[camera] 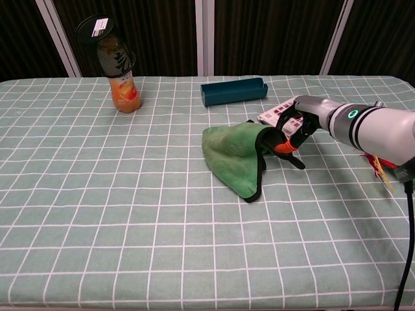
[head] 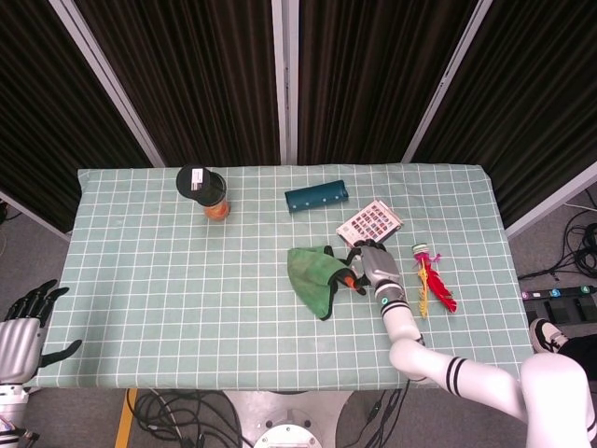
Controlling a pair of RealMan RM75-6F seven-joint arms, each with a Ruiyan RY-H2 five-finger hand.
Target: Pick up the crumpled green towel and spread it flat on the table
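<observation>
- Right hand (camera: 293, 129) is low over the table, its fingers curled toward the towel's right edge; the dark fingertips sit right at the black trim there, in the chest view.
- Whether those fingers actually pinch the cloth cannot be told: they overlap the trim in both views, yet no lifted fold shows.
- From the head view the same hand (head: 371, 265) lies just right of the towel, forearm running back toward the table's near right edge.
- Towel (camera: 237, 157), green with a dark border, lies crumpled near the table's middle, bunched into a rough wedge that narrows toward the near side; it rests on the cloth, not raised.
- So the towel is directly to the left of the right hand, touching or all but touching its fingertips.
- Just behind the hand lies a card (head: 369, 225) printed with small coloured squares, partly hidden by the fingers in the chest view.
- To the hand's right, a red and yellow feather toy (head: 431, 284) lies on the table, apart from the hand.
- Further back, a teal tray (camera: 233, 90) lies behind the towel.
- Far back left stands a bottle (camera: 117, 65) with a black cap, upright.
- Left hand (head: 20, 334) hangs off the table's near left corner, fingers spread and holding nothing, well apart from the towel.
- Table (head: 168, 289) wears a pale green checked cloth.
</observation>
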